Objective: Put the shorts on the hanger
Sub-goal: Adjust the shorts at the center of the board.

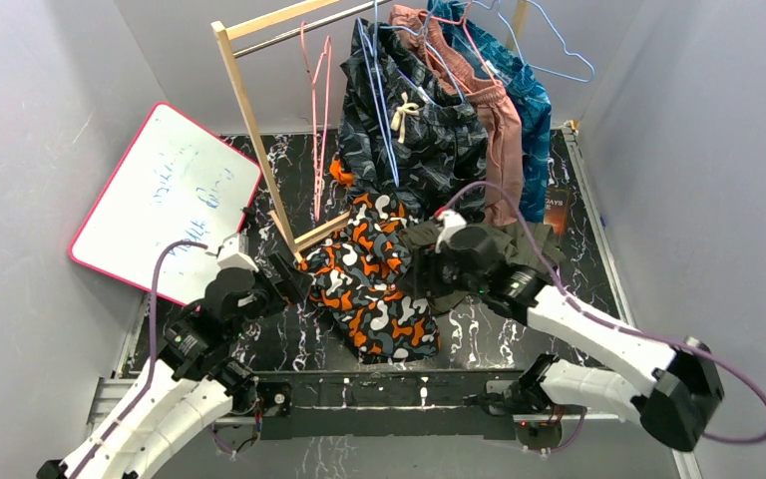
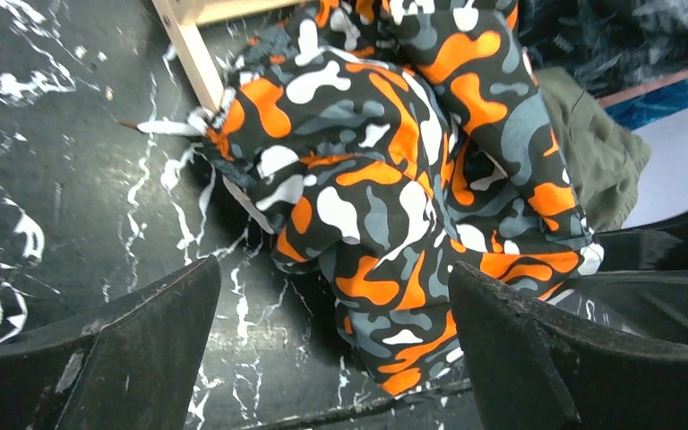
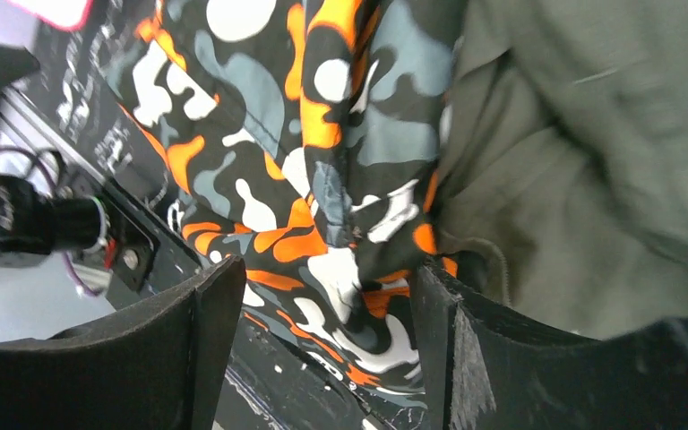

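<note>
The camouflage shorts (image 1: 374, 279) lie crumpled on the black marble table in front of the wooden rack, partly over its foot. My left gripper (image 1: 292, 271) is open at their left edge; in the left wrist view (image 2: 336, 358) the shorts (image 2: 385, 179) lie just ahead of and between its wide-apart fingers. My right gripper (image 1: 421, 249) is open at their right edge; in its wrist view (image 3: 322, 349) camouflage fabric (image 3: 322, 134) lies between the jaws, touching the right finger (image 3: 466, 358). A light-blue wire hanger (image 1: 559, 55) hangs empty at the rack's right end.
Olive-green shorts (image 1: 534, 239) lie under my right arm, beside the camouflage pair (image 3: 573, 161). Navy shorts (image 1: 419, 130), brown shorts (image 1: 501, 130) and teal shorts (image 1: 531, 100) hang on the wooden rack (image 1: 249, 110), with pink hangers (image 1: 317, 100). A whiteboard (image 1: 165, 200) leans at left.
</note>
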Motion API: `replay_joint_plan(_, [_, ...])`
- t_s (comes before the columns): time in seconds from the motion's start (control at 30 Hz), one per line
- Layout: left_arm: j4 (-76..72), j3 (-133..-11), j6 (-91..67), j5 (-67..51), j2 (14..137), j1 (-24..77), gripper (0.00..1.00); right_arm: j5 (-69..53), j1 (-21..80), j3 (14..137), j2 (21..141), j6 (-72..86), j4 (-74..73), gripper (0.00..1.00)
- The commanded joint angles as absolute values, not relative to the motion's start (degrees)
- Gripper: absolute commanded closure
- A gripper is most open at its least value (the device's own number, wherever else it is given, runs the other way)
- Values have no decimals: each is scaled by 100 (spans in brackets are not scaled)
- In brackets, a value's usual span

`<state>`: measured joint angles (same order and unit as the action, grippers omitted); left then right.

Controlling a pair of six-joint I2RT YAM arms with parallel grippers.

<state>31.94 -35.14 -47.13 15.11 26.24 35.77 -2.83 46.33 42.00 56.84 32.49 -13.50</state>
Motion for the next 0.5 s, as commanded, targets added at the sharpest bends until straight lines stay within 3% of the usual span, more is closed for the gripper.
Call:
replay_joint_plan(0.0, [2936,-3436,-5061,701,3226,3599,2,89,5272,4595,6374,3293,-818,26])
replay_joint_plan(0.1, [2894,-3409,-5034,713,3496,3600,2,464,5378,4625,6646,3430,-1025,40])
replay_joint_plan(0.27, [2747,-3195,-5149,997,3542,3603,2,1470,5375,4497,5933,3673,-1731,90])
replay_joint_plan(0.3, [2678,-3126,-5177,1029,3534,3596,2,1658,5381,4459,5662,3698,-1877,96])
replay_joint_plan(0.33, [2583,-3075,-5199,1035,3538,3599,2,1831,5381,4441,5428,3744,-2050,100])
replay_joint_plan(0.47, [1991,-2836,-5203,885,3678,3599,2,2318,5378,4504,4873,4052,-2935,100])
